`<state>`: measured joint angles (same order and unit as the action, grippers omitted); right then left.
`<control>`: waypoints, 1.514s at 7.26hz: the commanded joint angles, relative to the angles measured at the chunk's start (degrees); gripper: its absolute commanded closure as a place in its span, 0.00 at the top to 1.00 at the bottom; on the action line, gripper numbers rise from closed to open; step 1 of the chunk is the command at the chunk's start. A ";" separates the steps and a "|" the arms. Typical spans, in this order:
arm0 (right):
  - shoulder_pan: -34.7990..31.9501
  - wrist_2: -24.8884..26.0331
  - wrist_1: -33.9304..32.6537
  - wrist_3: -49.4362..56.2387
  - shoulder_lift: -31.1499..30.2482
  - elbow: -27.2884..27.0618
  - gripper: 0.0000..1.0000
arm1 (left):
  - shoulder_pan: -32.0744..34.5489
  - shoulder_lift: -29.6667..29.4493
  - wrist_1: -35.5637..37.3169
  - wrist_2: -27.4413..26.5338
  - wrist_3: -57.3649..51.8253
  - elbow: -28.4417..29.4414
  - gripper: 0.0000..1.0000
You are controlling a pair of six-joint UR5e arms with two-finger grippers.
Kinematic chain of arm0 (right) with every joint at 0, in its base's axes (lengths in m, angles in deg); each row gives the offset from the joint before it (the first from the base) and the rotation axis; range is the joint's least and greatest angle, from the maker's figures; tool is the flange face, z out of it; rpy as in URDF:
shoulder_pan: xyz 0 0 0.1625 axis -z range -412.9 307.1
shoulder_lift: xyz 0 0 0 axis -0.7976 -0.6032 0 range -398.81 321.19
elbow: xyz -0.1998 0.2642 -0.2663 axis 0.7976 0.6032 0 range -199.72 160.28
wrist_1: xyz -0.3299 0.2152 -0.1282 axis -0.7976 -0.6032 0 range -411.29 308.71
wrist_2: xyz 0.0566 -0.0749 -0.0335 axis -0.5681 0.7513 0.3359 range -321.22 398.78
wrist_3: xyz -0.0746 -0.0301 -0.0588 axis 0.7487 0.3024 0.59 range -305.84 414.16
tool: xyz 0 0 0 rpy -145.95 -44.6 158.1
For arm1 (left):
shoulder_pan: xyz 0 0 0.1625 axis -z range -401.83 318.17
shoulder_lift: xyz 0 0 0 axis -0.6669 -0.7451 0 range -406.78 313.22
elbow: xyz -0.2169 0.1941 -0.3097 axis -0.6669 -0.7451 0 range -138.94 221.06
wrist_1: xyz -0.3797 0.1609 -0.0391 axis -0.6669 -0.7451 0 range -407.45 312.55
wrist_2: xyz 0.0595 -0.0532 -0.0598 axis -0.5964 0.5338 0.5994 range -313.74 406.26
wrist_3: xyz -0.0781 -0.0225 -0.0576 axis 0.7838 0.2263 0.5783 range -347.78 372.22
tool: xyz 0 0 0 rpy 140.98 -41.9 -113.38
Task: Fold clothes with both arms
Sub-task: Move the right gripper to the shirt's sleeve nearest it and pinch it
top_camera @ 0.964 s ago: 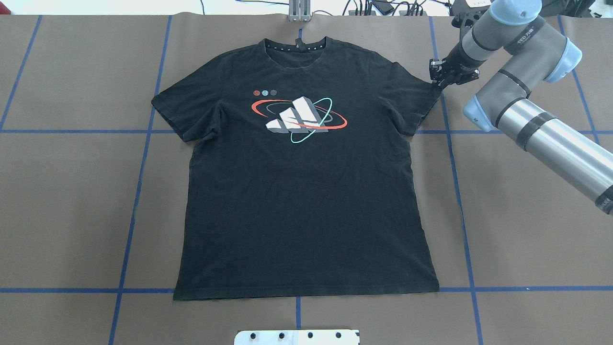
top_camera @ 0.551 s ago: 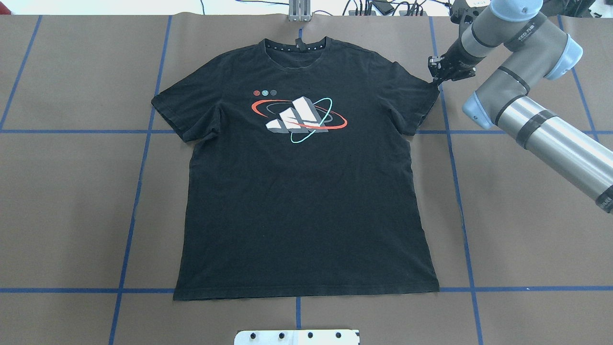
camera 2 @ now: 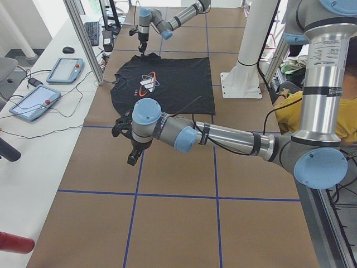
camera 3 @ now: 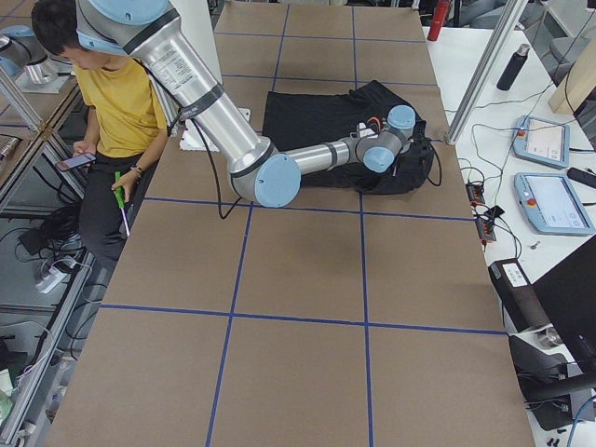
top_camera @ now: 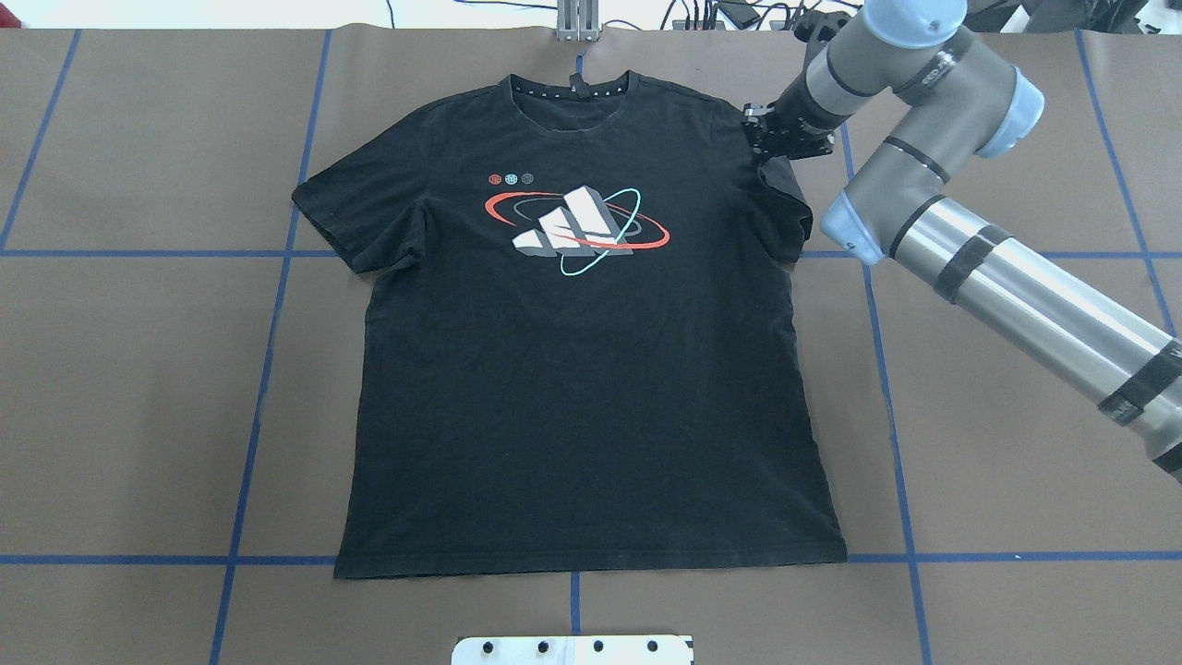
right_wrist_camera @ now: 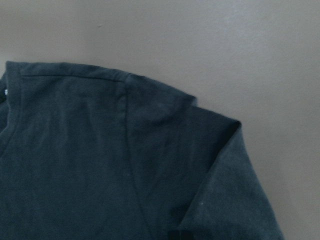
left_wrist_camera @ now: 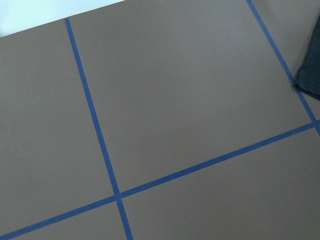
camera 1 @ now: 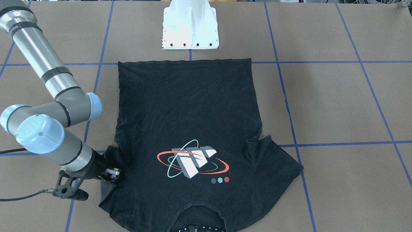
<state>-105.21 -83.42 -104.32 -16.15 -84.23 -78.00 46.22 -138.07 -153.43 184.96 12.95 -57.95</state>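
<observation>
The black T-shirt point(top_camera: 591, 388) lies flat and face up on the brown table, collar away from the robot, with the grey, red and teal graphic point(top_camera: 577, 231) on the chest. My right gripper point(top_camera: 765, 152) is shut on the shirt's right-hand sleeve and holds it drawn in over the shoulder. In the front-facing view point(camera 1: 112, 175) it is at the shirt's left side. The right wrist view shows the sleeve point(right_wrist_camera: 220, 165) doubled over. My left gripper point(camera 2: 132, 156) hangs above bare table off the shirt's left-hand sleeve. I cannot tell whether it is open or shut.
The white pedestal base point(camera 1: 190, 25) stands at the shirt's hem side. Blue tape lines point(top_camera: 268, 351) grid the brown cover. A metal post point(top_camera: 577, 18) and cables sit past the collar. Tablets point(camera 2: 64, 70) lie on a side bench. A person in yellow point(camera 3: 121, 102) sits near the base.
My right gripper has moved left toward the shirt's middle, carrying the sleeve tip with it. The sleeve, flat and spread before, now folds over the shoulder. The rest of the shirt has not moved.
</observation>
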 commanded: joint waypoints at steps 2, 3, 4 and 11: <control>2.39 3.99 -2.95 -2.29 7.87 7.10 0.00 | -0.07 -0.65 -0.62 0.96 0.42 0.05 1.00; 2.82 3.99 -2.95 -2.64 10.07 9.47 0.00 | -0.07 -0.65 -1.24 1.92 3.64 -0.65 1.00; 3.35 4.68 -2.95 -3.33 11.22 10.46 0.00 | -0.15 -0.73 -5.50 4.71 8.02 0.04 1.00; 6.43 5.48 -3.21 -8.61 -12.93 -25.28 1.00 | -22.21 -18.54 -19.15 -10.38 35.84 14.66 0.99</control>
<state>-99.37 -77.84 -107.42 -24.30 -86.74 -90.73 26.50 -152.16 -170.87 175.20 47.51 -49.36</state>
